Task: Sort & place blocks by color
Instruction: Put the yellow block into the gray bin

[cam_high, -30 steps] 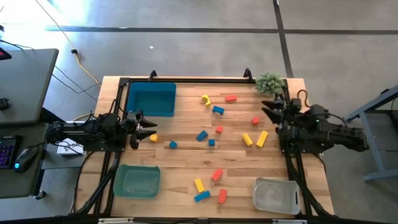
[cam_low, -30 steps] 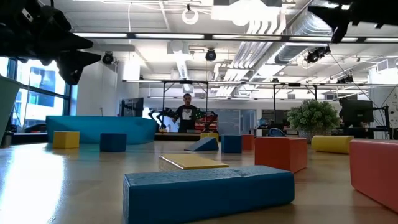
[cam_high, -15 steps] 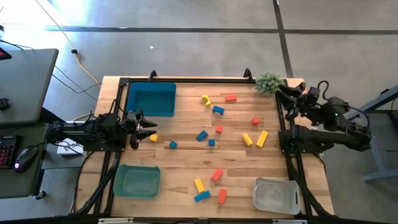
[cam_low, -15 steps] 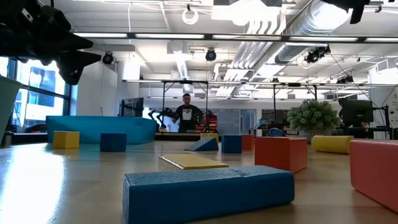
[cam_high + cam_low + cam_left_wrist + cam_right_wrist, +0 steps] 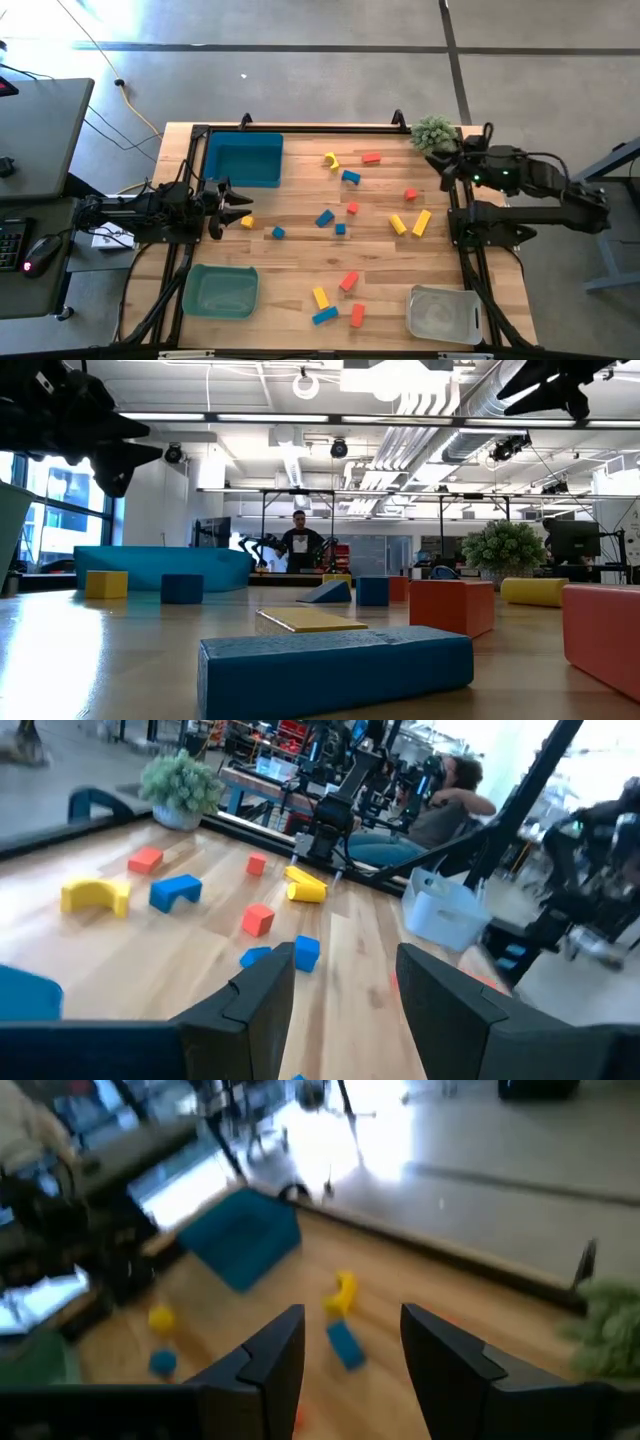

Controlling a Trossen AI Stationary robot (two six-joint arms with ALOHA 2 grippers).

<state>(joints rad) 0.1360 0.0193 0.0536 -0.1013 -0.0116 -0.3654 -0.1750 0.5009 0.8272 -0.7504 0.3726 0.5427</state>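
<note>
The blocks lie loose on the wooden table (image 5: pixel 300 255), each flat on its own face. Among them are a yellow curved piece (image 5: pixel 331 160), a blue block (image 5: pixel 350 177), a red block (image 5: pixel 352 208), a yellow bar (image 5: pixel 421 222) and a small yellow block (image 5: pixel 247 221). My left gripper (image 5: pixel 238 206) hangs level at the left edge, open, just beside that small yellow block; its wrist view shows an empty gap (image 5: pixel 345 990). My right gripper (image 5: pixel 441 166) is raised at the right edge near the plant, open and empty (image 5: pixel 350 1350), slanting down toward the table.
A blue bin (image 5: pixel 243 160) stands at the far left, a green bin (image 5: pixel 220 290) at the near left and a clear bin (image 5: pixel 443 312) at the near right. A small green plant (image 5: pixel 433 132) sits at the far right corner. A person (image 5: pixel 300 540) stands far behind the table.
My right gripper has sunk a little at the table's right edge and shifted toward the far edge, near the plant. It has tipped and rolled, and now slants down over the table. My left arm has kept still, and no block has moved.
</note>
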